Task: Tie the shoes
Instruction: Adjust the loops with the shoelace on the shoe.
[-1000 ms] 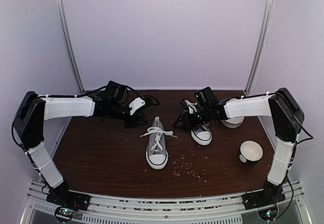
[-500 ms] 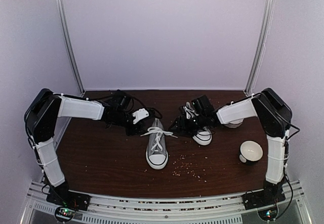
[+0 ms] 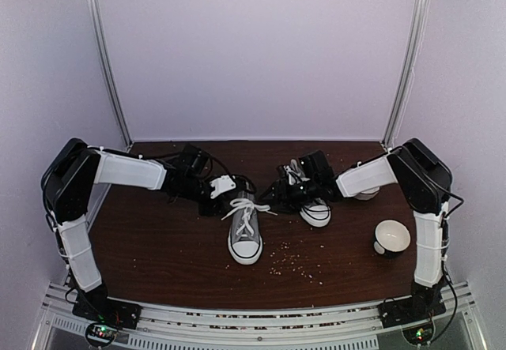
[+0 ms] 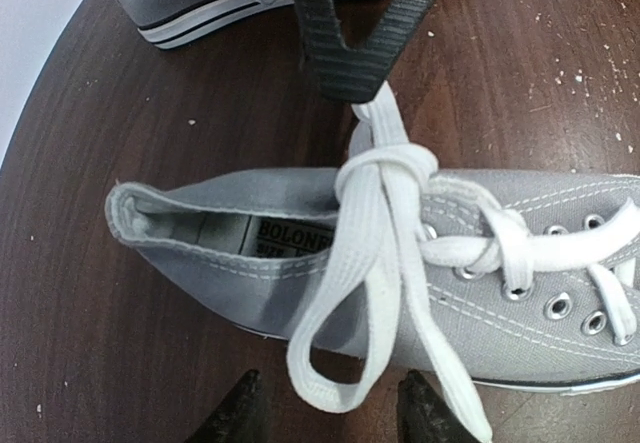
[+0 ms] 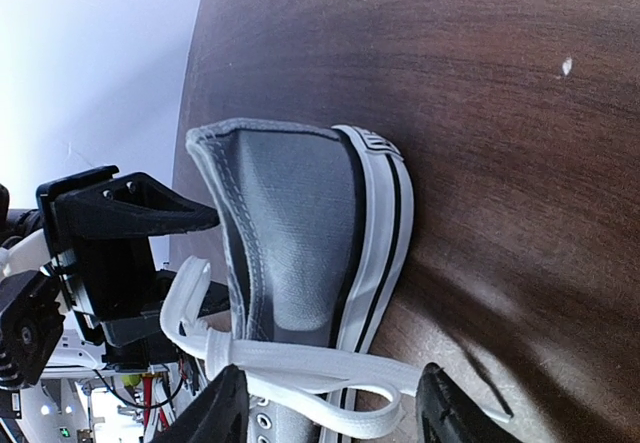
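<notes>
One grey shoe [image 3: 245, 231] lies mid-table with its toe toward me, and its white laces [image 3: 247, 205] are knotted in a bow. The other shoe [image 3: 315, 206] sits to its right, partly under my right arm. In the left wrist view the knot [image 4: 386, 168] sits over the shoe's opening. One lace loop [image 4: 335, 363] hangs loose between the apart fingers of my open left gripper [image 4: 330, 415]. The other loop [image 5: 340, 378] lies between the fingers of my open right gripper [image 5: 335, 411], beside the heel [image 5: 300, 233]. Both grippers [image 3: 234, 195] [image 3: 267, 197] flank the shoe's heel end.
A white cup [image 3: 391, 237] stands at the right. A second white vessel [image 3: 365, 193] sits behind my right forearm. Crumbs [image 3: 296, 259] are scattered in front of the shoes. Metal posts [image 3: 107, 58] [image 3: 407, 58] rise at the back corners.
Both arms have swung inward and down toward the middle shoe's heel end. Each gripper now has a bow loop between its fingers. The shoes have not moved.
</notes>
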